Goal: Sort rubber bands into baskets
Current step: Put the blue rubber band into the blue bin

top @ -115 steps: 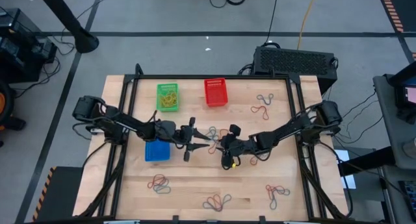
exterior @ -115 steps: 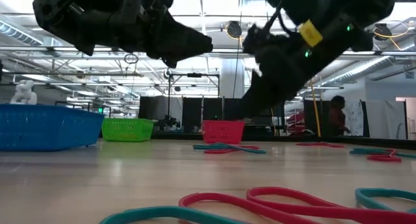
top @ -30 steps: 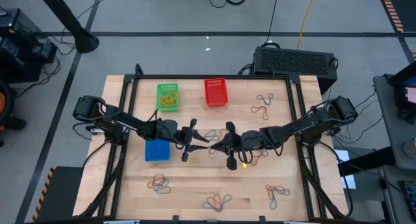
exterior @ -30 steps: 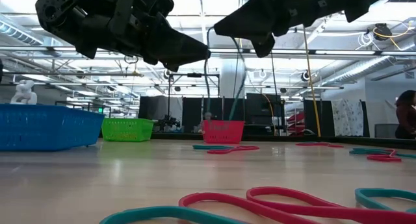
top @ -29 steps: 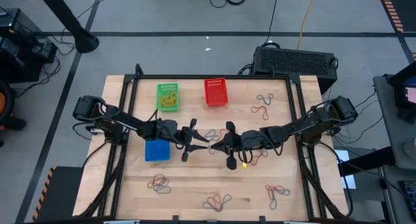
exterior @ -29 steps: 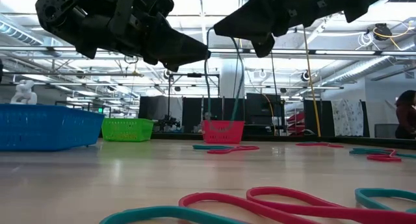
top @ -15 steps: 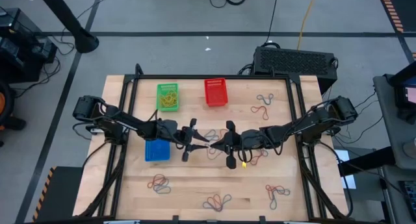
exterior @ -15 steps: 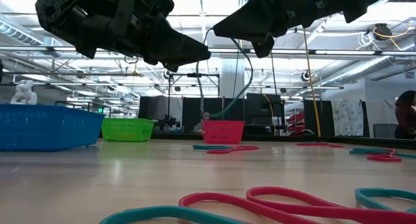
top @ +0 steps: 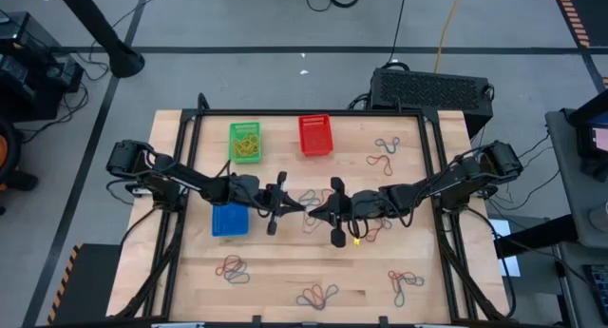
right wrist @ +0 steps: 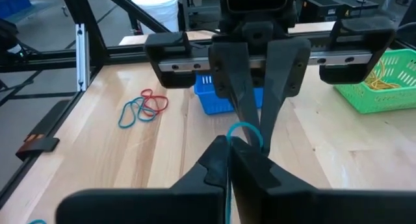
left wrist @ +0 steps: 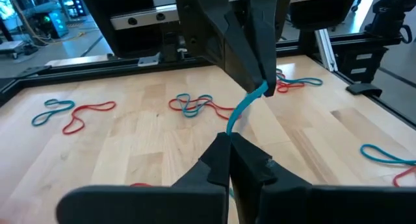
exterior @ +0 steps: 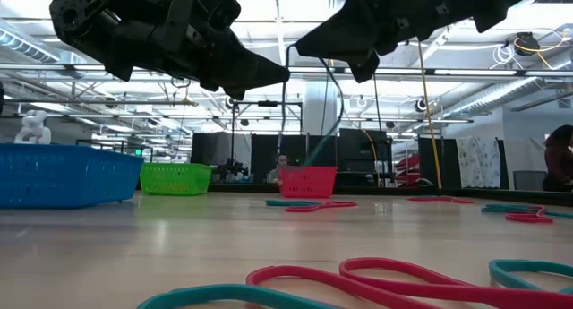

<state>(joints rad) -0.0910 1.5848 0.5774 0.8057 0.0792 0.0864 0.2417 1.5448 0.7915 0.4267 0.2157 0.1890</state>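
High view — the left gripper (top: 296,207), open before, has clamped onto the blue rubber band (left wrist: 244,110) — right gripper (top: 315,212) pinching its other end.

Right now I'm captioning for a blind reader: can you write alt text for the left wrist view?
Two shut robot hands meet over a wooden table, both pinching one blue rubber band stretched between them: the left hand below, the right hand reaching in from behind. More red and blue rubber bands lie scattered on the wood.

My two claws meet tip to tip at mid-tabletop (top: 285,285).
My left claw (top: 296,207) and right claw (top: 313,212) block the centre; a blue basket (top: 229,220) sits just beside my left arm; the front stays open between scattered rubber bands (top: 316,295).
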